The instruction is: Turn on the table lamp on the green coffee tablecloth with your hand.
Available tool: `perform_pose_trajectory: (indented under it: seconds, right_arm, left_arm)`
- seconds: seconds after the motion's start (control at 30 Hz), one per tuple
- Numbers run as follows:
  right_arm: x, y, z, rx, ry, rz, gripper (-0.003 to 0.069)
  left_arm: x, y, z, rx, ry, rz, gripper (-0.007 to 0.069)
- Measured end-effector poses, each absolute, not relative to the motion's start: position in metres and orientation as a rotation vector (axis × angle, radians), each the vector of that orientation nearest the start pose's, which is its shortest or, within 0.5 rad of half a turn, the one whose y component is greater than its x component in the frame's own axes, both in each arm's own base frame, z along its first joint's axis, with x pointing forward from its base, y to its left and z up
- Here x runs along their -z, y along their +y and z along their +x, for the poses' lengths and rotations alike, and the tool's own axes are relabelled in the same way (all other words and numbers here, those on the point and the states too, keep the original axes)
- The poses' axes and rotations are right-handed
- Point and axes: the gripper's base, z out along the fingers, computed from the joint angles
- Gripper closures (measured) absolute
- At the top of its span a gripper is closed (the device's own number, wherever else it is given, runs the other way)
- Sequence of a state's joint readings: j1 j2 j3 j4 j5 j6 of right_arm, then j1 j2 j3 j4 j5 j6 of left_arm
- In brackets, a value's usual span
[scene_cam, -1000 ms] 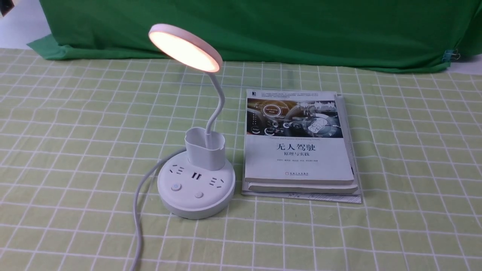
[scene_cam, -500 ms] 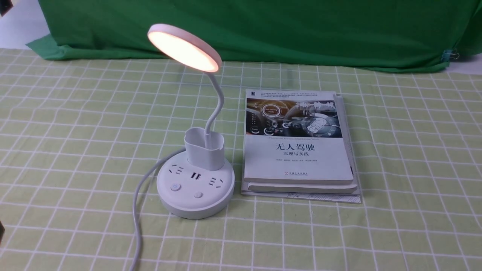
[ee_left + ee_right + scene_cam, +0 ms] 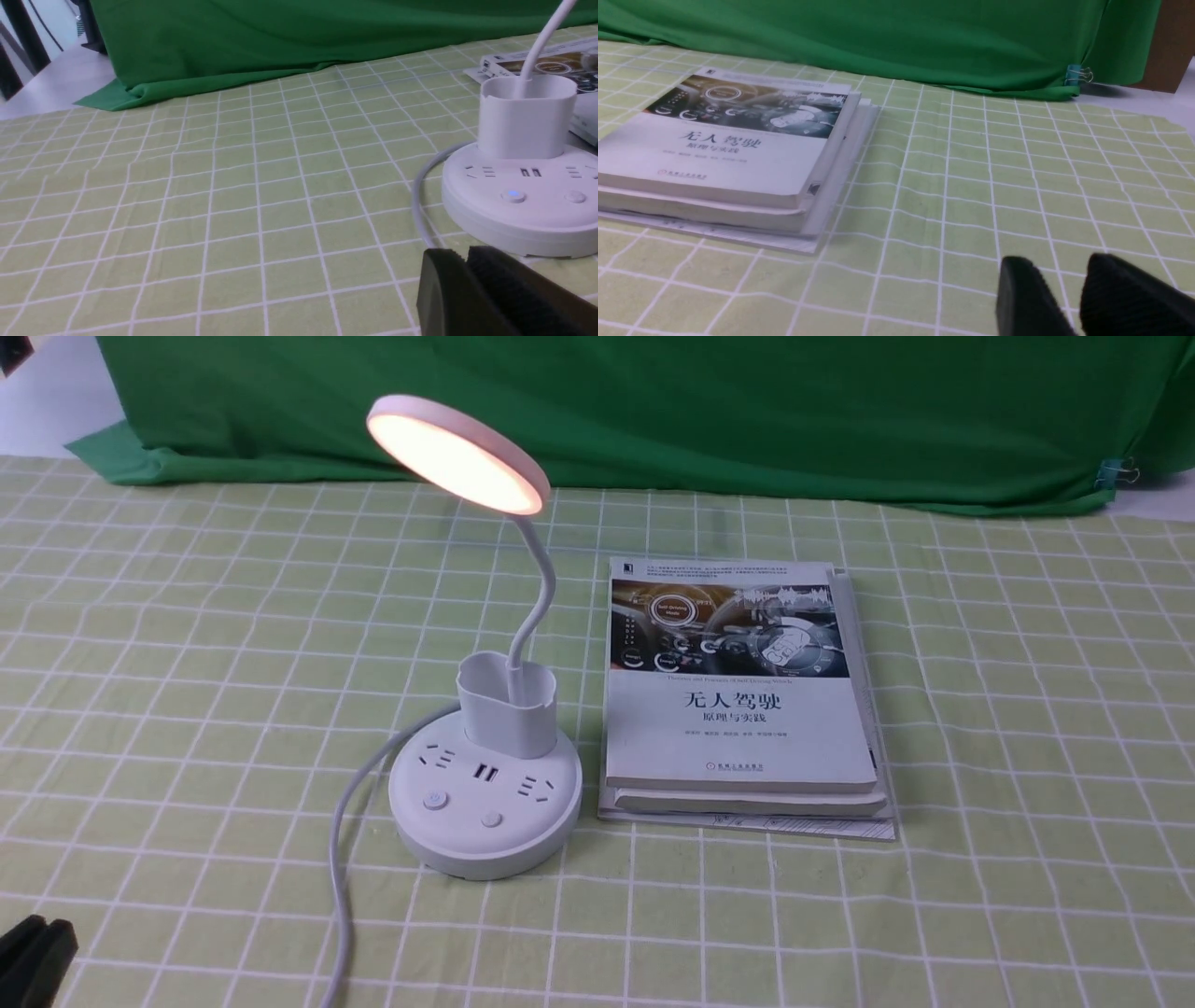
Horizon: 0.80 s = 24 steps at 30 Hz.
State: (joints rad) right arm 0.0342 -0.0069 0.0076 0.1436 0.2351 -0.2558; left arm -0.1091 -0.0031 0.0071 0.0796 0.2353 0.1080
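Observation:
The white table lamp (image 3: 485, 803) stands on the green coffee tablecloth (image 3: 187, 644), left of centre. Its disc head (image 3: 457, 453) glows warm light. A button (image 3: 514, 195) on the round base shows a blue light in the left wrist view. The white cord (image 3: 341, 859) runs toward the front edge. My left gripper (image 3: 33, 952) is at the front left corner, well clear of the lamp. In the left wrist view the left gripper (image 3: 465, 254) is shut and empty, a little short of the base (image 3: 523, 219). My right gripper (image 3: 1057, 266) is slightly open and empty over bare cloth.
A stack of books (image 3: 738, 691) lies just right of the lamp base; it also shows in the right wrist view (image 3: 724, 144). A dark green backdrop cloth (image 3: 653, 411) hangs along the far edge, with a clip (image 3: 1116, 474) at the far right.
My left gripper has come into the front view at the bottom left corner. The lamp glows the same in all frames and has not moved.

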Motion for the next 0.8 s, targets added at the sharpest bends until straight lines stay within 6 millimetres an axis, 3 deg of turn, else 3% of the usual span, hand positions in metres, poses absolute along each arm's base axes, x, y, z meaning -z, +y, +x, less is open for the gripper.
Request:
perform_pose_trajectory:
  seconds: [0.8]
  right_arm:
    - [-0.1899, 0.0049, 0.0551, 0.032, 1.71, -0.153, 0.0414]
  left_arm:
    - [-0.1897, -0.0014, 0.0555, -0.111, 1.713, 0.193, 0.0559]
